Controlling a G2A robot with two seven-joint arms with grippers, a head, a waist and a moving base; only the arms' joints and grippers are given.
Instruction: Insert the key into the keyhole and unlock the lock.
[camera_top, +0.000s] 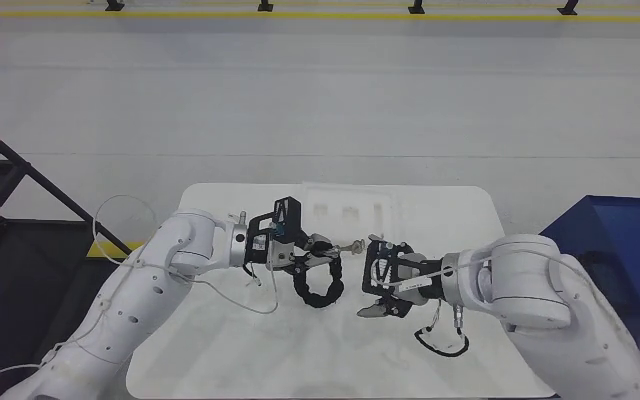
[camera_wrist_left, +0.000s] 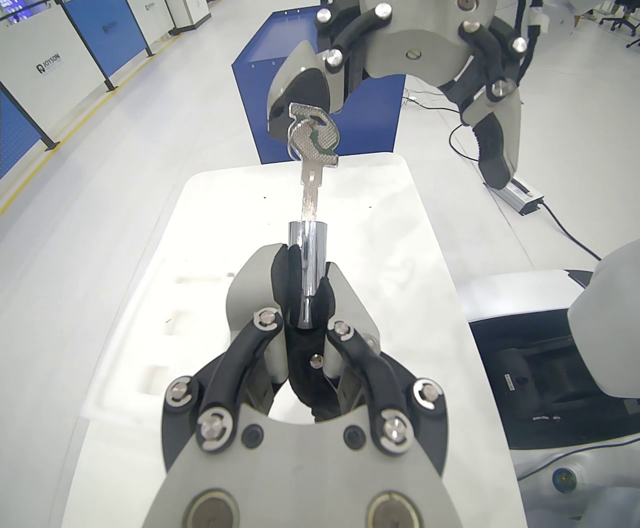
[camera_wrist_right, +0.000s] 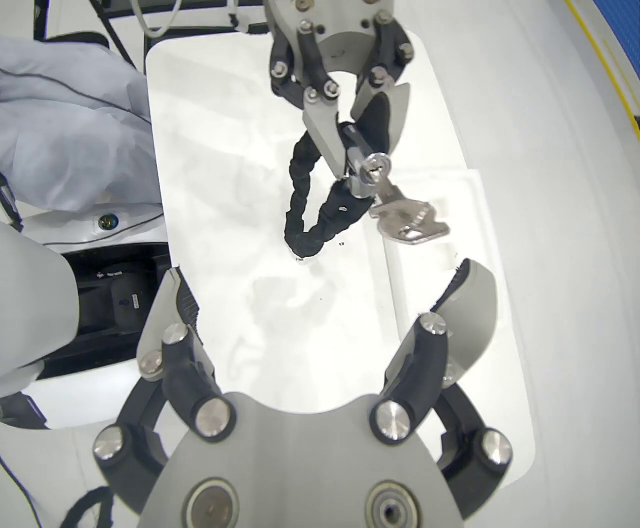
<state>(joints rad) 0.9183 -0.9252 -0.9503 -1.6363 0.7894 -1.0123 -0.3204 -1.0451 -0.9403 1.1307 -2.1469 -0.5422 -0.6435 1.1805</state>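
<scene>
My left gripper (camera_wrist_left: 307, 260) is shut on the chrome cylinder of the lock (camera_wrist_left: 310, 280), held above the white table. The lock's black cable loop (camera_wrist_right: 310, 220) hangs down from it in the air. The silver key (camera_wrist_left: 312, 145) sits with its blade in the keyhole and its head sticking out toward my right gripper. My right gripper (camera_wrist_right: 320, 295) stands open just short of the key head, fingers (camera_wrist_right: 175, 305) spread wide on either side, touching nothing. In the top view the left gripper (camera_top: 318, 247), key (camera_top: 350, 245) and right gripper (camera_top: 372, 278) line up at the table's middle.
A shallow white tray (camera_top: 350, 210) lies at the back of the table (camera_top: 300, 350). A blue cabinet (camera_top: 600, 230) stands off the right side. A loose black cable (camera_top: 445, 345) hangs under my right wrist.
</scene>
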